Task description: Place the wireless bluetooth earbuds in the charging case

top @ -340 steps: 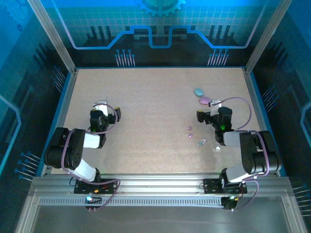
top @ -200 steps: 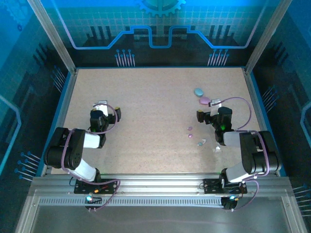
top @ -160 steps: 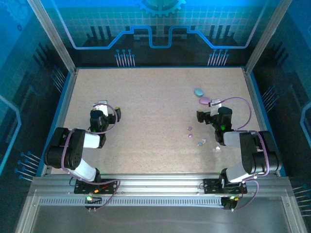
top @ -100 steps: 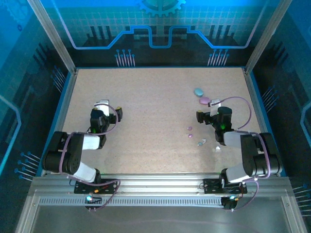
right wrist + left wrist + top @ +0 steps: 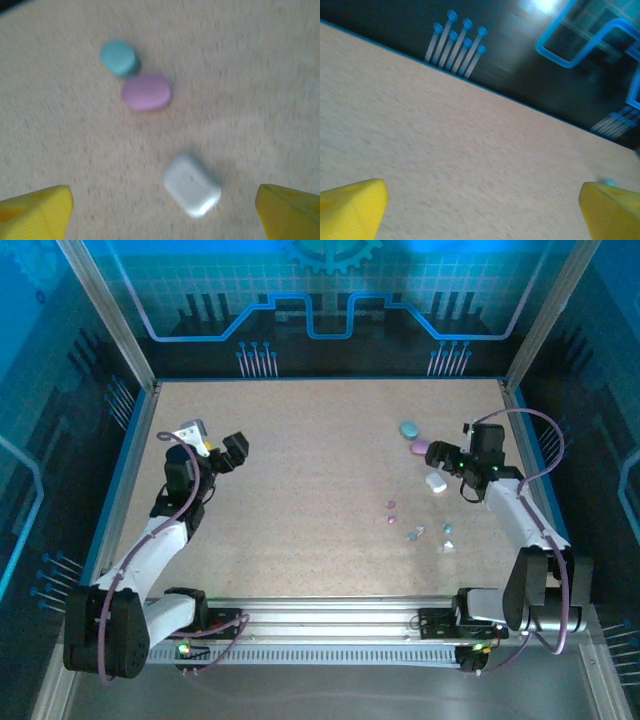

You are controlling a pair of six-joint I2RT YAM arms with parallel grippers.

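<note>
Three pebble-shaped charging cases lie closed at the right back of the table: teal [image 5: 408,428] [image 5: 118,57], pink [image 5: 421,447] [image 5: 146,92] and white [image 5: 436,482] [image 5: 192,184]. The earbuds lie loose nearer the front: two pink-purple [image 5: 391,505] [image 5: 391,519], two teal [image 5: 411,536] [image 5: 448,528], two white [image 5: 420,530] [image 5: 446,547]. My right gripper [image 5: 447,462] [image 5: 162,215] hovers open above the white case, which lies between its yellow fingertips [image 5: 35,210] but apart from them. My left gripper [image 5: 230,452] [image 5: 480,210] is open over bare table at the left, holding nothing.
The table [image 5: 300,470] is a speckled beige board with a blue raised rim [image 5: 520,450] and metal frame posts at the back corners. The left wrist view looks across bare board toward the dark back wall [image 5: 520,60].
Both arms have unfolded from their tucked pose. The left gripper rose and swung slightly toward the back. The right gripper moved back and right, uncovering the white case and a teal bud.
</note>
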